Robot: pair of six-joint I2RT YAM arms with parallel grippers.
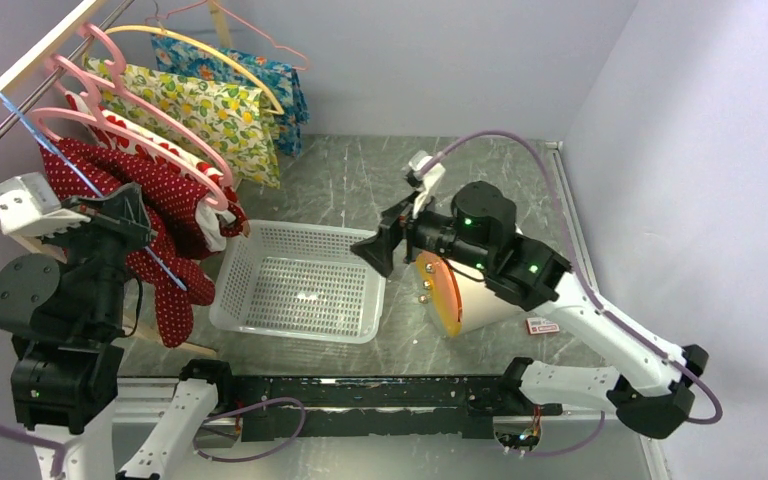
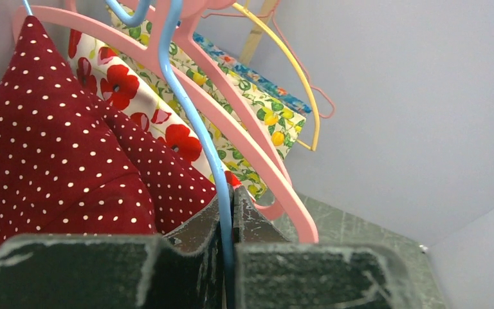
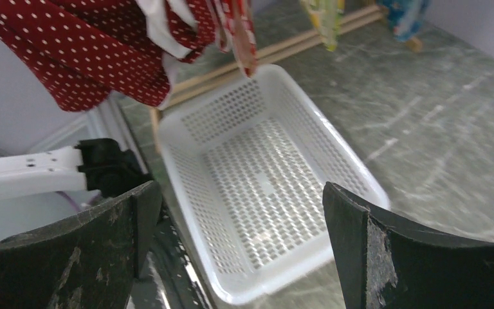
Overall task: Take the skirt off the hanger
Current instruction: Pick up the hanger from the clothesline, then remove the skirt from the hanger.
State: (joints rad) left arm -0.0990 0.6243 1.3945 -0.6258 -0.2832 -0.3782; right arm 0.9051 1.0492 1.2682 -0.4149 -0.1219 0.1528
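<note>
Left wrist view, nearest first: my left pincer [image 2: 226,215] is clamped on the blue hanger [image 2: 190,116]. The red dotted skirt [image 2: 45,148] is draped on it just beyond, so I judge removal not yet done. The right wrist view shows my right pincer [image 3: 241,219] wide, holding nothing, above the white basket [image 3: 170,138]. Only the top view shows both arms with the rack [image 1: 30,58].
</note>
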